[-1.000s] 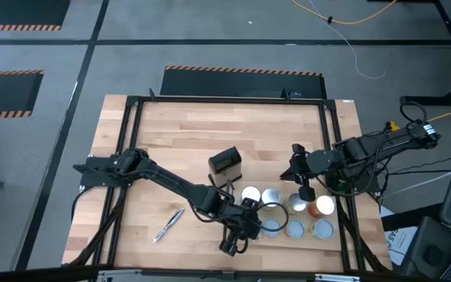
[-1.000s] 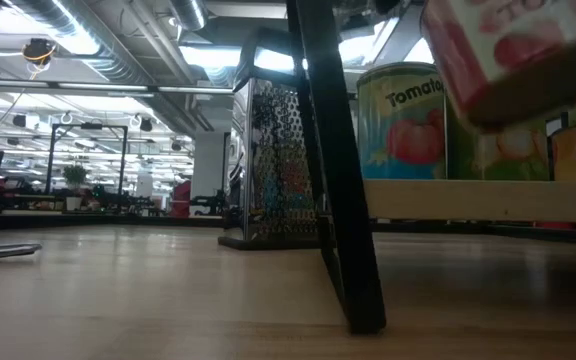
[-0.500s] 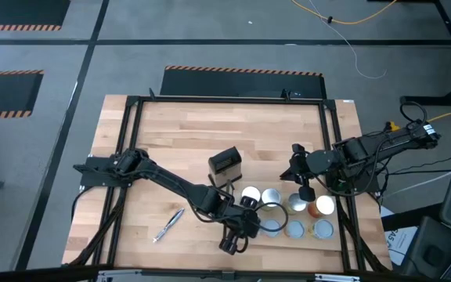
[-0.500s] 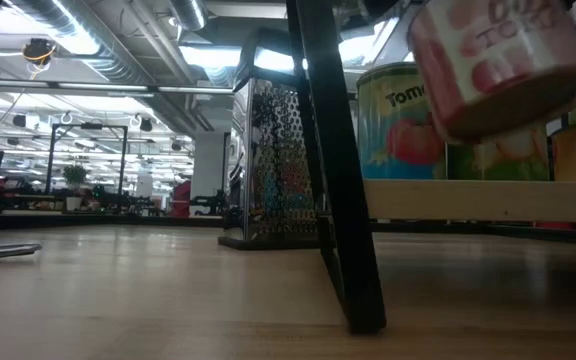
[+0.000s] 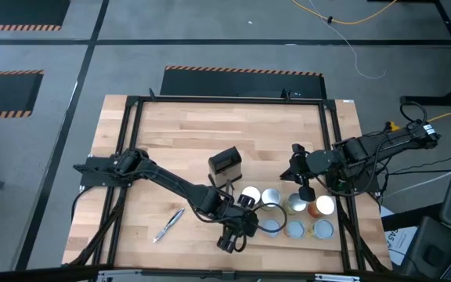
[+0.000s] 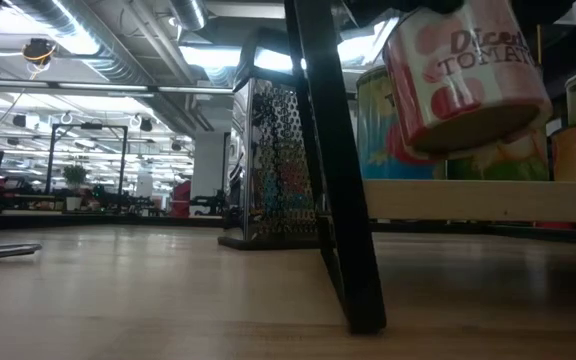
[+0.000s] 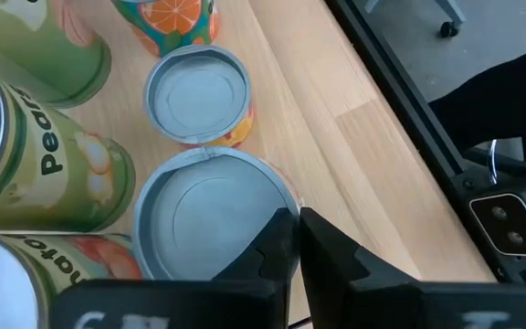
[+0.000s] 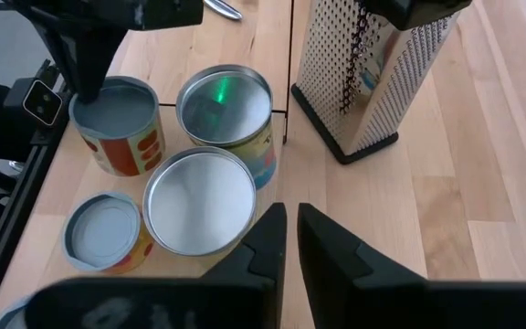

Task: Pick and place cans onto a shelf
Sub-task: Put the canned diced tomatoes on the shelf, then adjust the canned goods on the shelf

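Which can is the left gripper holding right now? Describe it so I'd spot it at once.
In the overhead view, find the wooden table and the cluster of cans near its lower edge, right of centre. At the cluster's left end, the left gripper pinches one can by its rim. Unlike its neighbours, it hangs tilted in the air, and its white label with red tomatoes reads Diced Tomato.

A metal box grater (image 5: 226,165) stands upright near the table's (image 5: 178,133) centre. At about seven o'clock from it lies a thin silver pen-like tool (image 5: 167,224), well apart.
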Robot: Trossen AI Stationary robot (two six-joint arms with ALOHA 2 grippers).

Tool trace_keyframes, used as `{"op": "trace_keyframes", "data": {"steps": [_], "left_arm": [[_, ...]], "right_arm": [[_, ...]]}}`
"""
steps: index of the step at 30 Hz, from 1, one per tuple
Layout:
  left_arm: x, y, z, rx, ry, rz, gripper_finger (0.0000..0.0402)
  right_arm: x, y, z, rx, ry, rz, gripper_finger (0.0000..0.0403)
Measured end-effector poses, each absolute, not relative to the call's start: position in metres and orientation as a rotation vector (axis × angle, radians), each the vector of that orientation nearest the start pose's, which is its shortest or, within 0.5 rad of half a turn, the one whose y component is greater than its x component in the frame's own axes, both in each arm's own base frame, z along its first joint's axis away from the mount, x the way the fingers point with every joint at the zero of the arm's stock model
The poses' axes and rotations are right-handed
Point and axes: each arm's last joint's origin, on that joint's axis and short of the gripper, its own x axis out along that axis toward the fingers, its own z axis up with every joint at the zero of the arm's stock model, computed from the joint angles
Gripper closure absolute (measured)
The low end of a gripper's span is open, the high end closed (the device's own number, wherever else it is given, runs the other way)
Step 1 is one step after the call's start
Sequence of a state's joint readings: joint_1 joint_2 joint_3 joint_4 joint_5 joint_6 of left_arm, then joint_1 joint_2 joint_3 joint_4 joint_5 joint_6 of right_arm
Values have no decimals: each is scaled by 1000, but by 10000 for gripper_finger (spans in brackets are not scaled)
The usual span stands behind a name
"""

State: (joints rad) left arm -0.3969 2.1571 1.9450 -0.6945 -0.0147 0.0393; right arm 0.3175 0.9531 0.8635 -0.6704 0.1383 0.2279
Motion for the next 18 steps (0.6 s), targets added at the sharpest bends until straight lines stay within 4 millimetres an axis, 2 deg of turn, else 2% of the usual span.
{"op": "trace_keyframes", "data": {"steps": [8,18], "left_arm": [[441,-183,254,221,887,-372,385],[441,-183,254,221,888,-371,349]], "right_arm": [[178,54,290,45,755,85,366],[178,54,290,45,756,85,366]]}}
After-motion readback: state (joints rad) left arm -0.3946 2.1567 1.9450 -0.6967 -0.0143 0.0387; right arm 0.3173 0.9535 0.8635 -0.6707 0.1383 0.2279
